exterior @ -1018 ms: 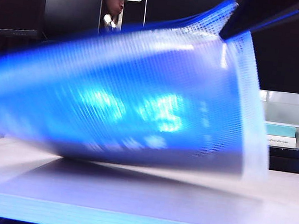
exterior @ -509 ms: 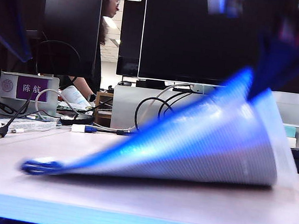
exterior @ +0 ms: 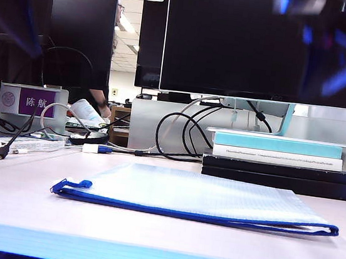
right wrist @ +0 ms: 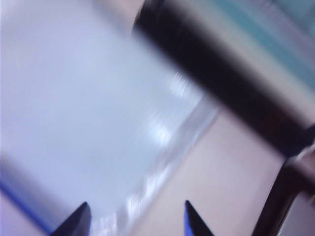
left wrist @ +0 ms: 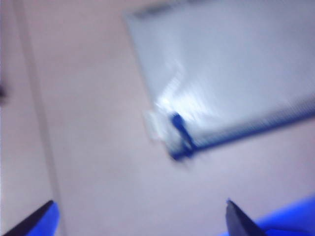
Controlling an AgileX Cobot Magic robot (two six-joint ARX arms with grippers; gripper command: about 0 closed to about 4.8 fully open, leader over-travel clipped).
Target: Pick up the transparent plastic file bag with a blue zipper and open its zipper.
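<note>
so the file bag point(exterior: 196, 195) is lying flat on the surface point(exterior: 11, 211), near the front edge, with the stack of books point(exterior: 276, 160) just behind its right end. neither gripper has hold of it. judging by how it lies, the pick-up isn't standing and there's no telling from here whether the zipper point(exterior: 200, 215) is open. it just shows as a blue strip along the near edge, with a little blue loop at the left end.

the left gripper point(left wrist: 140, 219) hangs above the surface off the bag's left corner, tips spread wide, nothing between them. the right gripper point(right wrist: 135, 219) is over the bag's right end near the books, tips apart and empty too.

the exterior view gives the bag's whole length but only blurry blue bits of the arms up top. the left wrist view gets the corner close: a blue pull cord point(left wrist: 179, 132) and a small white tag point(left wrist: 155, 127). the right wrist view is too smeared for detail.
</note>
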